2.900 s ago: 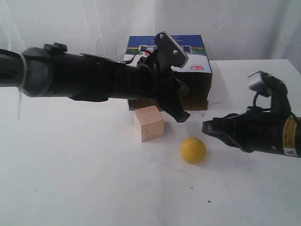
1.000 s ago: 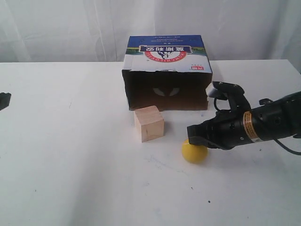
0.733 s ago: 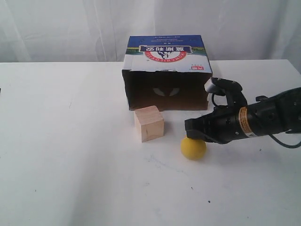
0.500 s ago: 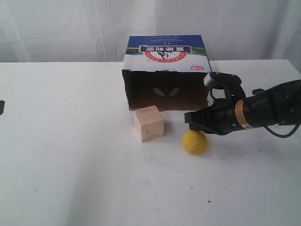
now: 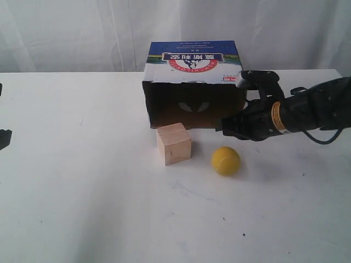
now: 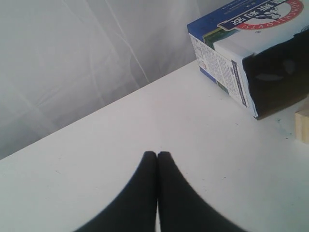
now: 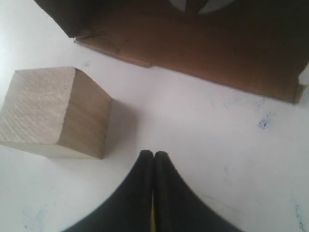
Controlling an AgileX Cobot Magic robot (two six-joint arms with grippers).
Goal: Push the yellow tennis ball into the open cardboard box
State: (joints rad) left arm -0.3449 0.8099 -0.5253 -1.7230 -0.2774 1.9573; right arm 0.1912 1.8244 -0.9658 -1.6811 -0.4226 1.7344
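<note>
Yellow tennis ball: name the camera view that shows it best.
Exterior view: the yellow tennis ball lies whole and unobstructed. The right wrist view shows at most a yellow sliver behind its gripper; the left wrist view, nothing.

One yellow tennis ball (image 5: 226, 160), one wooden cube (image 5: 174, 143), one cardboard box (image 5: 194, 60), seemingly two pincers (image 6: 157, 155) (image 7: 153, 154).

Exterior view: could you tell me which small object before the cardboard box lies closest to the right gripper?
The small yellow tennis ball: it lies just below the tip of the right gripper, while the pale wooden cube sits farther left.
</note>
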